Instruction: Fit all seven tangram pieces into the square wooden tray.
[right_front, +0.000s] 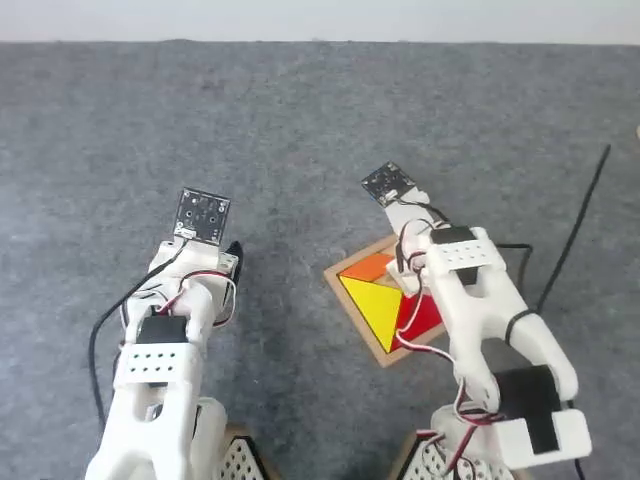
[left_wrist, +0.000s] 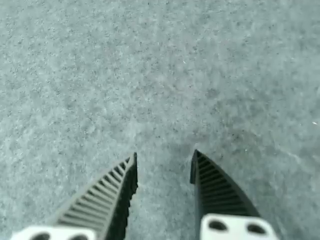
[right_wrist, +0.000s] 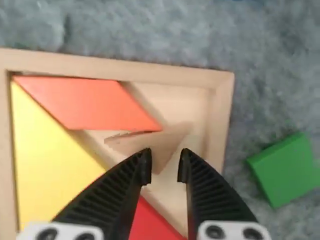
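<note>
Grey, felt-like cloth covers the whole table. On it, in front of the right arm, lies the square wooden tray (right_wrist: 125, 64) with its raised pale rim. Inside lie a flat orange parallelogram (right_wrist: 85, 107) along one rim, a large yellow triangle (right_wrist: 45, 170) touching it, and a red piece (right_wrist: 150, 222) beside the yellow one. The rest of the tray floor is bare wood. A green square block (right_wrist: 282, 167) lies on the cloth outside the tray, near its rim.

The right gripper (right_wrist: 162, 162) hangs over the bare wood, its jaws a little apart with a tilted plain-wood triangle held between them. The left gripper (left_wrist: 164, 157) hovers over plain cloth well apart from the tray, jaws parted and empty.

The pieces look like thin, stiff painted wood, so probably light, rigid and rather smooth. The green block is best pinched across two parallel sides, with the fingertips pressed slightly into the soft cloth to catch its low edges. A grip on the corners would likely let it twist.
</note>
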